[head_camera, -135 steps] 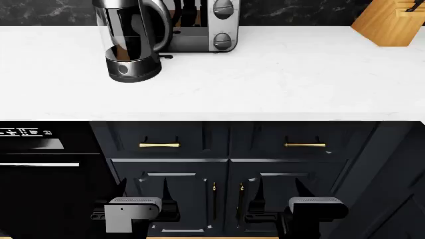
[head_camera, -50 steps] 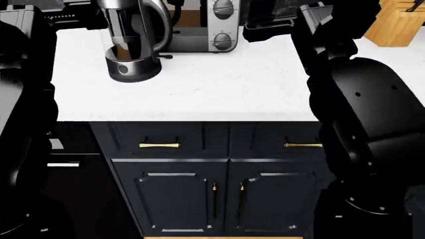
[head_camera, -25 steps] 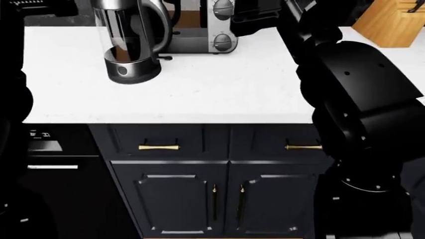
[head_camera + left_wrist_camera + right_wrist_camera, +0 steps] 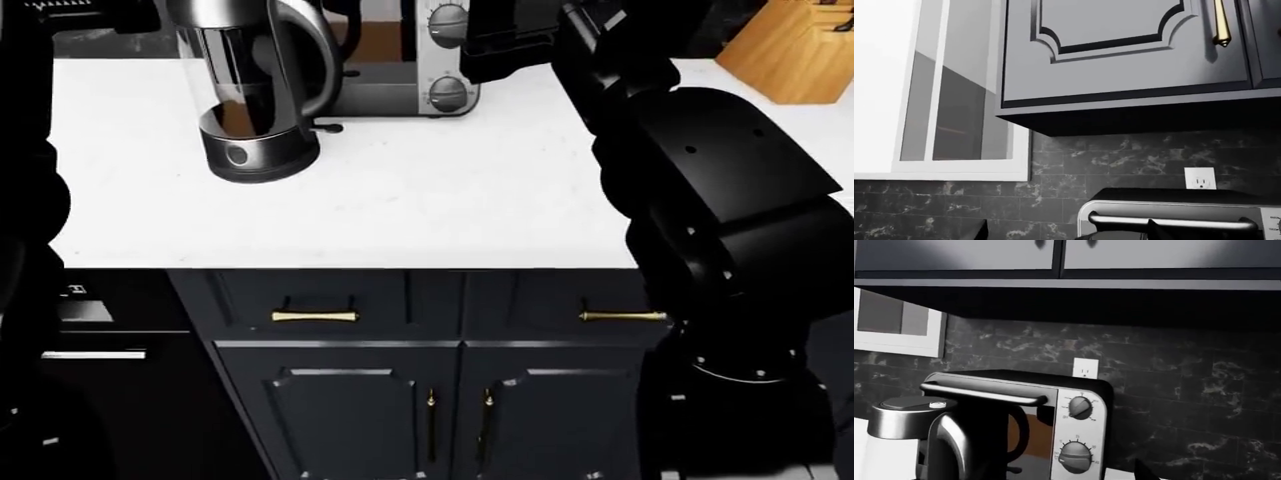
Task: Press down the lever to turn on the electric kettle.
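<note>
I'm seeing the electric kettle (image 4: 254,95) standing beside the toaster oven (image 4: 414,55); I can't tell either gripper's grip state.

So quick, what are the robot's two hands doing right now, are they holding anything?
Left gripper: hidden past the picture's edge, cannot be told.
Right gripper: only dark arm parts show near the toaster oven, so cannot be told.

We see a silver toaster oven (image 4: 427,60) with two round dials at the back of the white countertop (image 4: 441,190), and a wooden knife block (image 4: 794,50) at the far right. Below are dark cabinet doors (image 4: 347,410) with gold handles. Behind the oven, a white outlet (image 4: 1085,368) sits on the dark marble backsplash (image 4: 1187,370).
</note>
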